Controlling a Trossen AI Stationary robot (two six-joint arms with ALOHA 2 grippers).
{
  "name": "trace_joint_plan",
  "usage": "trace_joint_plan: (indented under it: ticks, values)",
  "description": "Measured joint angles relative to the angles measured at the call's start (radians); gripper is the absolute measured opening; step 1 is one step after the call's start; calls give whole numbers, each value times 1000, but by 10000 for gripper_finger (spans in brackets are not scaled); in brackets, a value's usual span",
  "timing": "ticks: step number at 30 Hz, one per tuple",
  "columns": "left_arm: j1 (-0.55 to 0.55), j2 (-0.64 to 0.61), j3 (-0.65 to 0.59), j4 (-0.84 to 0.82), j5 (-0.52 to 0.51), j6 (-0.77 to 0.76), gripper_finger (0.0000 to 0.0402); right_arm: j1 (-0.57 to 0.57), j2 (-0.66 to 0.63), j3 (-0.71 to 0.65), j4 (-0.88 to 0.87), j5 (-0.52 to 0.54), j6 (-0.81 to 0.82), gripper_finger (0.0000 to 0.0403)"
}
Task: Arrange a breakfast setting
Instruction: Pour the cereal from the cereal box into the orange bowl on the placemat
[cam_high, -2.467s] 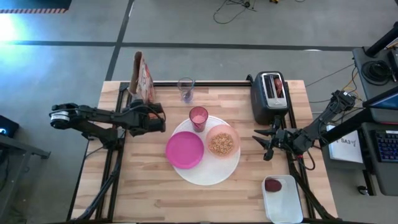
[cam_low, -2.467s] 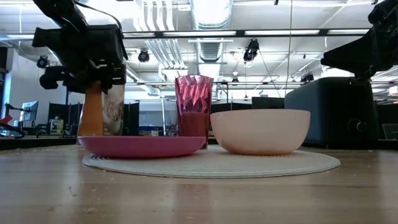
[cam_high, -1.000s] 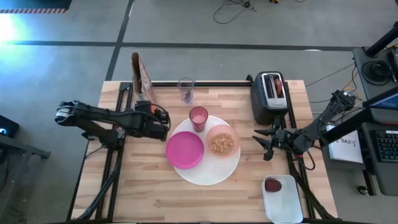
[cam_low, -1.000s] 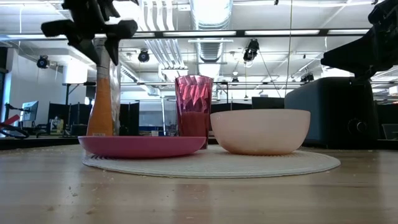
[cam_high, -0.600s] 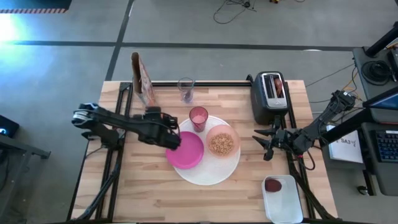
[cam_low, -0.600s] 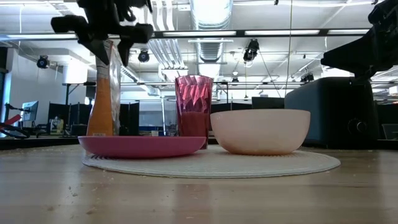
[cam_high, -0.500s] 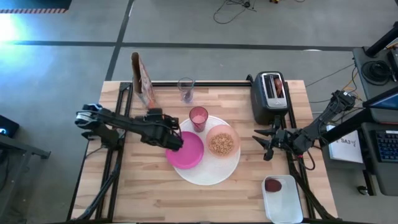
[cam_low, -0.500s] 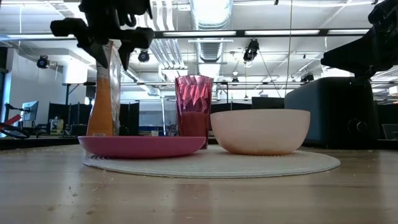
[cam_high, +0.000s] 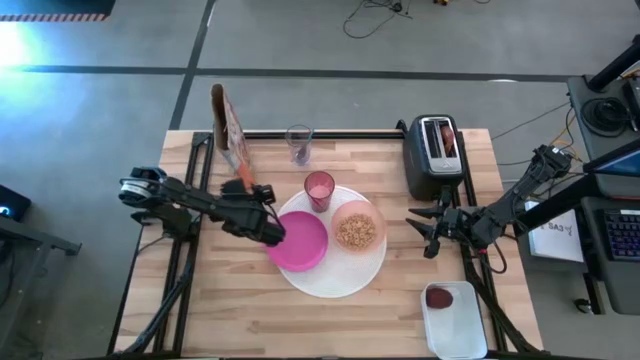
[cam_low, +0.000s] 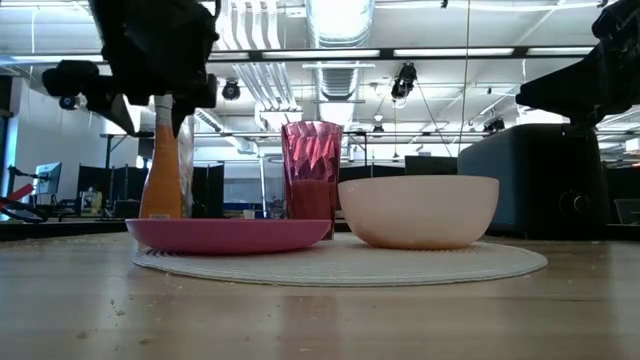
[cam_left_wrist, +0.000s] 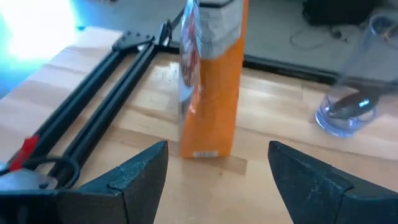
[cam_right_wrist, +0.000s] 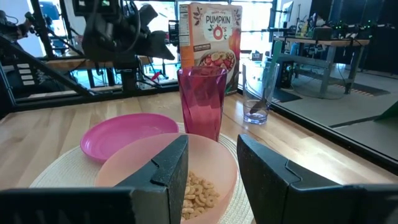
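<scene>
The big white plate lies mid-table. On it sit the magenta plate, the pale pink bowl with cereal, and the pink tumbler. A clear glass with a spoon in it stands toward the far edge. My left gripper hangs open between the magenta plate's left rim and an upright orange cereal box, pointing at the box with nothing between its fingers. My right gripper waits open at the table's right side. A dark red fruit lies in a white tray.
A black toaster stands at the far right with something reddish in its slot. Black frame rails run along the table's left side and far edge. Bare wood lies along the near edge, left of the tray.
My left gripper has come away from the cereal box, moving toward the near-right and the magenta plate's rim. It has stayed at about the same height and rolled about its own axis. The box stays upright where it was.
</scene>
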Motion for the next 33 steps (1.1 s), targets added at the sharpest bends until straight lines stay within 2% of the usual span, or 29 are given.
trace_joint_plan:
  ticks: [5,11,17,25,33]
  values:
    - [37,0,-61,0,-116,-11,261,0,0,0,0,0,0,128]
    - [97,0,-113,11,-134,-23,261,0,0,0,0,0,0,128]
    - [113,0,-128,153,-288,56,261,0,0,0,0,0,1,128]
    - [178,15,-140,185,-292,118,261,0,0,0,0,0,0,128]
    - [231,117,-149,192,-292,110,261,0,0,0,0,0,0,128]
